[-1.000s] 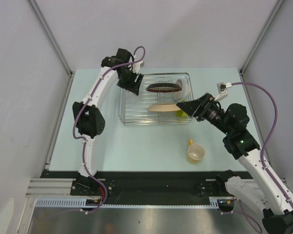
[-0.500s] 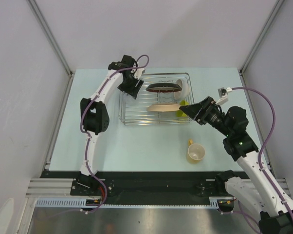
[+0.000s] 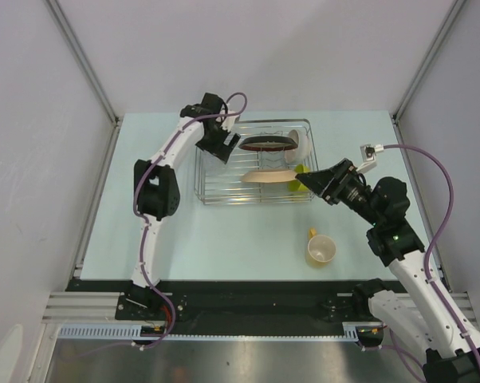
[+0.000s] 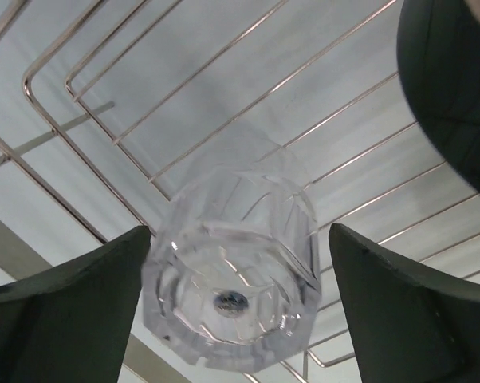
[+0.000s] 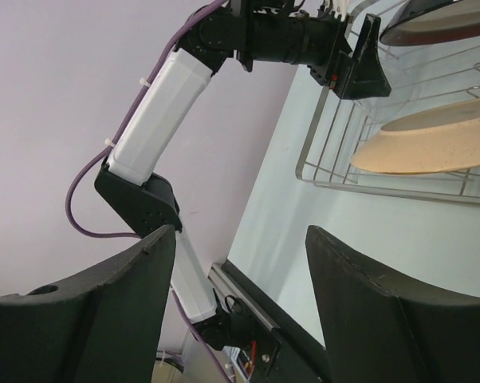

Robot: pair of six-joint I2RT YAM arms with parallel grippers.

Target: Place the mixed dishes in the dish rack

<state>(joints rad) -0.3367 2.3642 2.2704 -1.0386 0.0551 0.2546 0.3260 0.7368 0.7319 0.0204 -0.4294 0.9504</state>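
One wire dish rack (image 3: 224, 179) sits on the desk (image 3: 224, 231) with two plates, one bowl, one glass and one cup. The dark-red-rimmed plate (image 3: 268, 144) and the speckled beige plate (image 3: 268, 176) stand on edge inside the rack. The white bowl (image 3: 302, 144) is at the rack's back right corner.

The left hand (image 4: 238, 231) hangs over the rack's back left part, its fingers (image 4: 72, 319) spread wide on either side of the clear glass (image 4: 232, 295), not gripping it. The glass's base faces the wrist camera. The right hand (image 5: 240, 231) is spread wide and empty, just off the rack's front right corner.

The yellowish handled cup (image 3: 321, 250) stands on the desk, well in front of that corner.

Since a second ago the left hand has moved further in over the rack and the right hand has drawn slightly away; the cup is unmoved.
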